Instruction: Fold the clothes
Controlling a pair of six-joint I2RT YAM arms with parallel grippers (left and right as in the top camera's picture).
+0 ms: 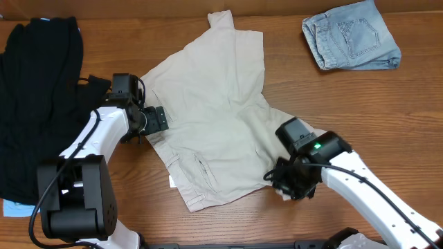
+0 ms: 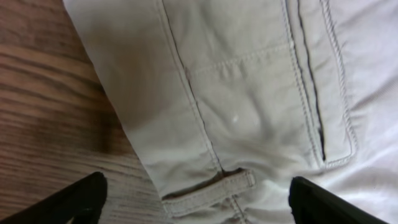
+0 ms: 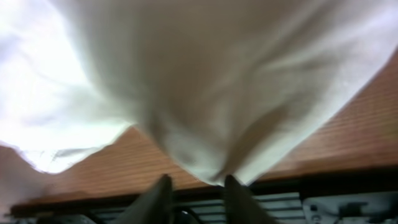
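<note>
- The khaki shorts (image 1: 214,111) lie spread near the middle of the worktop (image 1: 387,104). They are mostly flat but rumpled, with the waistband towards the left arm. I take it they are laid open like this so an edge can be carried across for a first fold.
- The left pincer (image 1: 158,119) sits at the waistband edge with its fingers (image 2: 74,199) spread wide and holding nothing. A belt loop (image 2: 208,190) lies between them, and a pocket opening (image 2: 320,93) lies further in. The stiff, seamed waistband looks like a sensible place to grip, since it bunches less than loose cloth.
- The right pincer (image 1: 287,181) is at the near right corner of the shorts. In its wrist view, cloth drapes down between the two fingers (image 3: 158,196). It seems to be opening and letting go of the shorts, though the blur and glare make the contact hard to confirm.
- Lifting that corner clear of the wood would free it to be swung over.
- A dark garment (image 1: 34,90) lies heaped at the far left, and folded denim shorts (image 1: 351,34) sit at the far right. Both are well apart from the khaki pair, probably to keep the folding area free.
</note>
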